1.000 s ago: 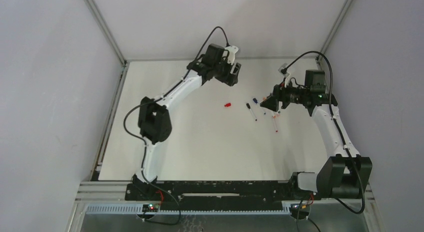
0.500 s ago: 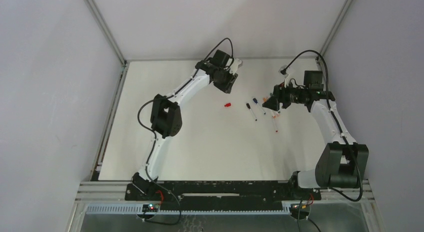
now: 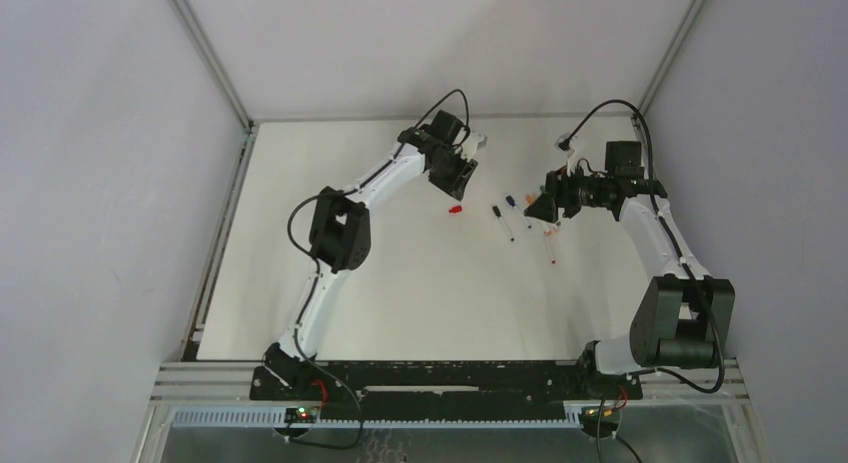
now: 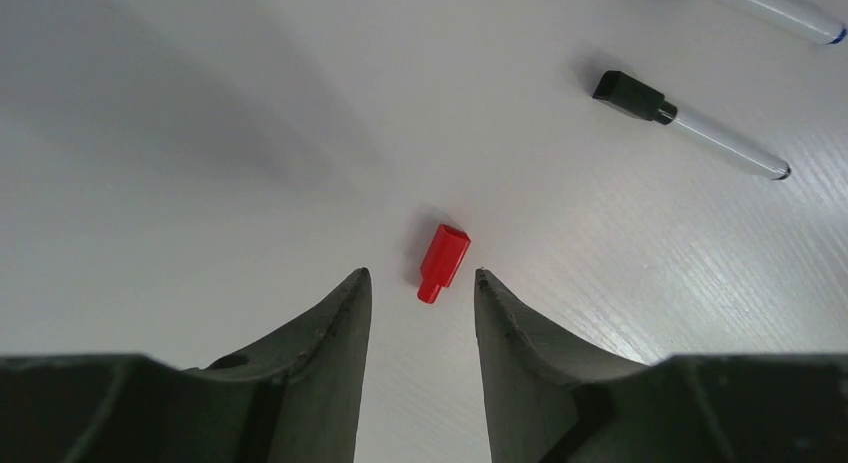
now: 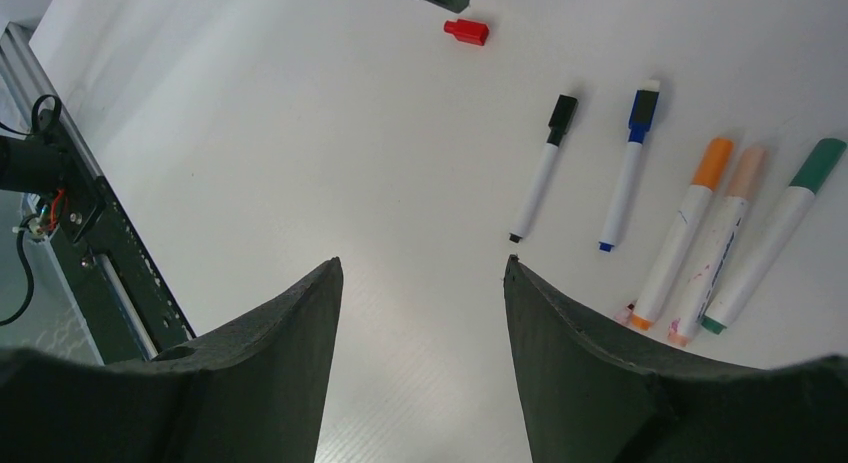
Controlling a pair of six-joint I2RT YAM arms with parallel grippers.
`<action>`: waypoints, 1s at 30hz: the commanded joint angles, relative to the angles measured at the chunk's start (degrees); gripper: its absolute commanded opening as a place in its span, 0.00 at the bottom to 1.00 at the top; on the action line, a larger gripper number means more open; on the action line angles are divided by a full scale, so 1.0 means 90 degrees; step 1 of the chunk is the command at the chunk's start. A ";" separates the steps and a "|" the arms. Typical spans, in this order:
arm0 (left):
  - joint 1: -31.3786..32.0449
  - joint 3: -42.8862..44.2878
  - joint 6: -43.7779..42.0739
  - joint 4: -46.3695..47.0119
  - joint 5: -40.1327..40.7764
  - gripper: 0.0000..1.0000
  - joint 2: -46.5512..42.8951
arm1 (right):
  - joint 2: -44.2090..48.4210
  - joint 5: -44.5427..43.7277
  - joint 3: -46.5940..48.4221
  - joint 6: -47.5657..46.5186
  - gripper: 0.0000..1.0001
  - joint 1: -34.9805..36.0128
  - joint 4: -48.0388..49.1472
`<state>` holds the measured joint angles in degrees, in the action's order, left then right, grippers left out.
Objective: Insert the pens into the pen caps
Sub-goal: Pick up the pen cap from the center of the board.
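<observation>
Left wrist cam shows you the red cap (image 4: 443,263) lying flat on the table (image 4: 200,133) right off the tips of the left gripper (image 4: 420,274), which is partly open and holding nothing, but only two pens make that shot. Right wrist cam gives you most of the count: five pens side by side, black pen (image 5: 540,173), blue pen (image 5: 625,168), orange pen (image 5: 679,233), pale pink pen (image 5: 716,243), green pen (image 5: 770,238), plus that one loose cap apart from them. The right gripper (image 5: 422,261) is wide open and empty too.
</observation>
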<state>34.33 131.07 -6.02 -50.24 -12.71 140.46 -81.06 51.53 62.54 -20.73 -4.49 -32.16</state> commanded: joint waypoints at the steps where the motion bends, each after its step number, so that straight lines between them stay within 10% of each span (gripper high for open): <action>1: -0.0016 0.0510 0.0028 -0.0185 -0.0266 0.47 0.0280 | 0.0090 0.0066 0.0259 -0.0127 0.68 -0.0019 0.0009; 30: 0.0004 0.0740 0.0144 -0.0416 -0.0494 0.39 0.0647 | 0.0080 0.0158 0.0290 -0.0128 0.68 -0.0019 -0.0040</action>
<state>34.33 134.50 -5.41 -53.34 -15.86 146.15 -81.06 51.59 62.63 -20.75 -4.49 -32.36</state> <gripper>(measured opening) 0.388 0.680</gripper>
